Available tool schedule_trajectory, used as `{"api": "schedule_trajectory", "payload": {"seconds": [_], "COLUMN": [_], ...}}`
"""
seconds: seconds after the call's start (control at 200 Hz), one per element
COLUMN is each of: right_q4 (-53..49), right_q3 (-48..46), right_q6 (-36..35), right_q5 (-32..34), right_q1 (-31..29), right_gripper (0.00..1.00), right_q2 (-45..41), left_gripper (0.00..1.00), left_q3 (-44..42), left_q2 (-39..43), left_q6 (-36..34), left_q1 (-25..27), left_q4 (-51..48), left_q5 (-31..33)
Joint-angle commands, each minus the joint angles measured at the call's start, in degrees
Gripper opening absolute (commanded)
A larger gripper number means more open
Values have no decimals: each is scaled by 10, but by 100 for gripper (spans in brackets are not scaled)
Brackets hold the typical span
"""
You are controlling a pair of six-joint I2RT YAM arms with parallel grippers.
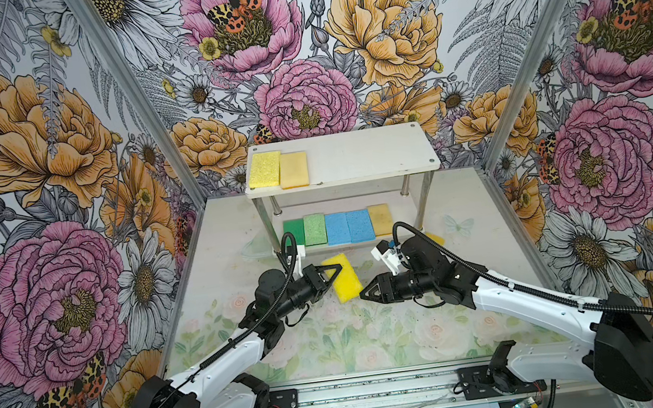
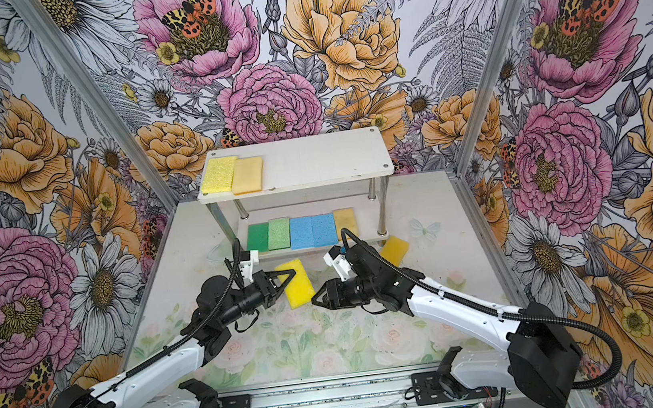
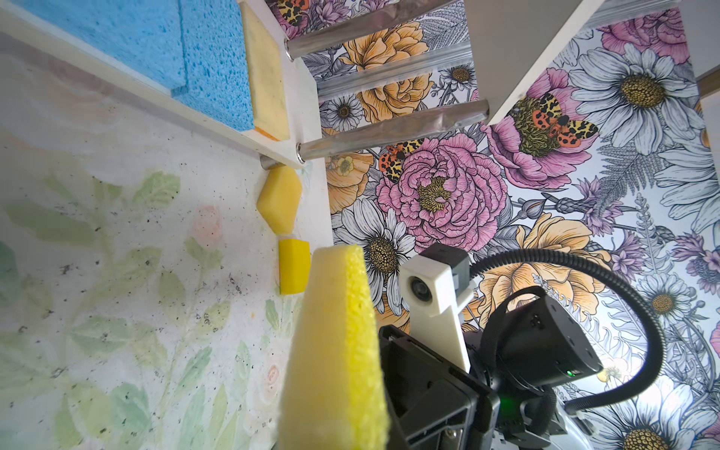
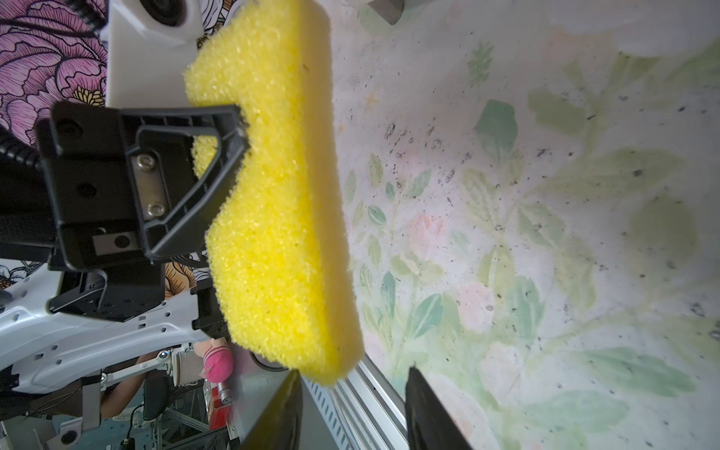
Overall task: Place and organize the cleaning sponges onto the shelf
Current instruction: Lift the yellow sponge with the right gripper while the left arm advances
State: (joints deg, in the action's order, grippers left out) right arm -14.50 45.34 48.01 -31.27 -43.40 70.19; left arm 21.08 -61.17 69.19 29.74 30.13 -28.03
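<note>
In front of the small white two-tier shelf (image 1: 353, 156), above the flower-printed table (image 1: 331, 338), the left jaws pinch a bright yellow rectangular porous sponge (image 1: 347, 283) near one long edge, hard enough to dent the foam (the right wrist view shows the dimple plainly). Gripping at the edge leaves the broad face free, which I judge suits laying it flat on a board. The right jaws stand spread just beside the sponge's near corner, with nothing between them.

The shelf looks sorted by colour. Its lower board carries a dark green sponge (image 1: 293, 231), a light green sponge (image 1: 315, 229), a light blue sponge (image 1: 337, 229), a second light blue sponge (image 1: 360, 225) and a tan sponge (image 1: 380, 220) side by side. At the upper board's left end, a pale yellow sponge (image 1: 264, 169) touches a beige sponge (image 1: 293, 170); the rest is bare, so the held sponge probably belongs beside them.

A golden yellow sponge (image 3: 279, 198) and a small-looking yellow sponge (image 3: 294, 270) lie on the table near the shelf's post, not yet shelved.
</note>
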Motion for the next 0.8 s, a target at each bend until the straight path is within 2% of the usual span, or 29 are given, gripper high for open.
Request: {"api": "schedule_trajectory", "payload": {"seconds": [0.0,0.6,0.795], "right_q4": [1,28,30], "right_q3": [24,42,48], "right_q6": [-4,-3,-2], "right_q5": [17,23,25], "right_q1": [-4,-9,-13], "right_gripper": [45,45,41], "right_q2": [-11,12,20], "left_gripper": [8,8,8], "left_q3": [-11,-13,-10], "left_q2": [2,-3,-11], "left_q6": [11,30,33], "left_q1": [-5,6,9], "left_q4": [31,56,63], "left_q5": [9,6,3]}}
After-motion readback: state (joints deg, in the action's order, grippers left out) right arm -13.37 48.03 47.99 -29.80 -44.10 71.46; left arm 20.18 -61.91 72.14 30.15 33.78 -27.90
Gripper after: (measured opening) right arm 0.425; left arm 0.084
